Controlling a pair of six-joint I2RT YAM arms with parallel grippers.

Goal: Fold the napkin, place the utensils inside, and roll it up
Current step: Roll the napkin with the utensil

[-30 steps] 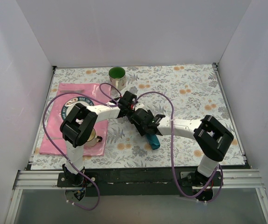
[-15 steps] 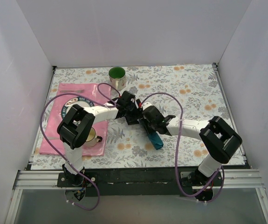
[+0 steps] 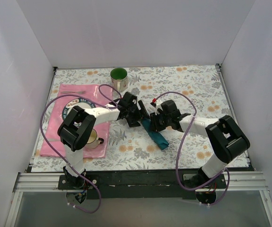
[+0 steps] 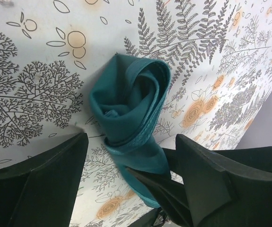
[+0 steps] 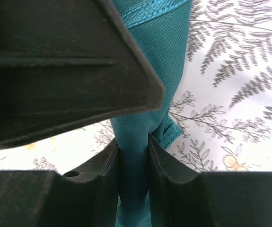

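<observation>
Soft, matt teal woven-cloth napkin [image 4: 128, 106] w/ stitched hem; left fingers [image 4: 36, 189] matt blk plastic; tablecloth [image 4: 27, 85] smooth, printed.

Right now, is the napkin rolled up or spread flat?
Rolled up: the napkin shows a spiral of layers at its end.

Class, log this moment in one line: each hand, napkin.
left hand: open, straddling napkin end | right hand: shut on napkin | napkin: rolled, on floral tablecloth

- Round plate [image 3: 81, 101] on the pink placemat [image 3: 55, 137]: pale lettering runs along its dark rim, too small to read.
- No other text legible.
</observation>
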